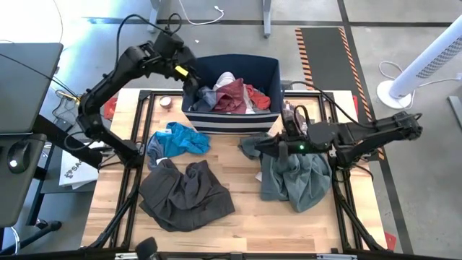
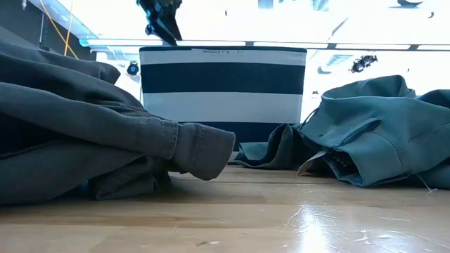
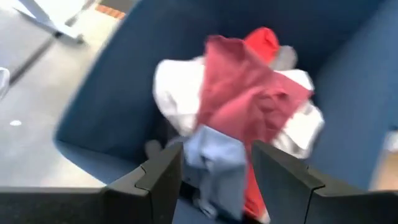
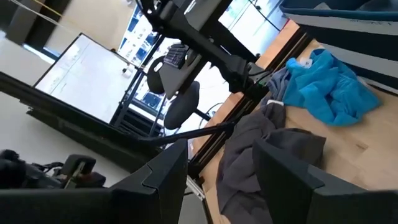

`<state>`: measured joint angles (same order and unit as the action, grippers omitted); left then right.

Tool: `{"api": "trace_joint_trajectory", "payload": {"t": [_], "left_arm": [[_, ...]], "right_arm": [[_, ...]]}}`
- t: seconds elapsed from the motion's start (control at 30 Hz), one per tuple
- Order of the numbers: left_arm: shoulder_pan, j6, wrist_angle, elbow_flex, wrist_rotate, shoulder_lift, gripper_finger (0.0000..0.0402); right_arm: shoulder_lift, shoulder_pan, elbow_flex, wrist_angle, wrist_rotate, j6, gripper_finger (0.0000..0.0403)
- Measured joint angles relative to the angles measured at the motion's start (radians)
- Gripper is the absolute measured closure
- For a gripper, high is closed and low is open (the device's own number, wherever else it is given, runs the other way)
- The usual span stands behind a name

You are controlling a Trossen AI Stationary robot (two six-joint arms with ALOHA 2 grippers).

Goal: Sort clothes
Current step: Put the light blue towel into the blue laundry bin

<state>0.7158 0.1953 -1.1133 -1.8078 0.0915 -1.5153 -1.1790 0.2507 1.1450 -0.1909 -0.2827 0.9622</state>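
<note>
**A:** Hovering over the navy bin (image 1: 229, 121)'s near-left corner: left gripper (image 1: 189, 78), fingers (image 3: 163, 180) spread, nothing between them. Maroon piece (image 3: 245, 87) sits in the bin on white fabric (image 3: 177, 93), with a grey piece (image 3: 214, 158) beside it.

**B:** Right side?

**A:** Right gripper (image 1: 261, 144) well above the grey-green shirt (image 1: 296, 177), jaws apart, empty. Bright blue piece (image 1: 177, 139) lies in front of the bin, dark trousers (image 1: 184, 193) nearer the table (image 1: 245, 224) edge.

Maroon piece (image 1: 232, 95), white and grey pieces heaped in bin; blue piece (image 1: 178, 139), dark trousers (image 1: 185, 193), grey-green shirt (image 1: 294, 175) crumpled on table.
</note>
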Motion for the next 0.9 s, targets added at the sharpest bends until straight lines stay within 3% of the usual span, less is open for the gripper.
{"api": "trace_joint_trajectory", "payload": {"t": [0.2,0.43,0.67,0.9], "left_arm": [[-0.024,-0.032,-0.187,-0.011,0.044,0.06,0.0216],[-0.167,-0.187,-0.332,0.038,0.057,0.188,0.0216],[-0.367,-0.563,-0.327,0.277,-0.001,0.435,0.0216],[-0.538,-1.114,-0.285,0.54,-0.246,0.623,0.0216]], "right_arm": [[0.0,0.066,0.0,-0.002,-0.101,-0.024,0.0225],[0.0,0.099,0.0,-0.043,-0.18,-0.04,0.0225],[0.0,0.096,0.0,-0.058,-0.185,-0.062,0.0225],[0.0,0.09,0.0,-0.058,-0.184,-0.09,0.0225]]}}
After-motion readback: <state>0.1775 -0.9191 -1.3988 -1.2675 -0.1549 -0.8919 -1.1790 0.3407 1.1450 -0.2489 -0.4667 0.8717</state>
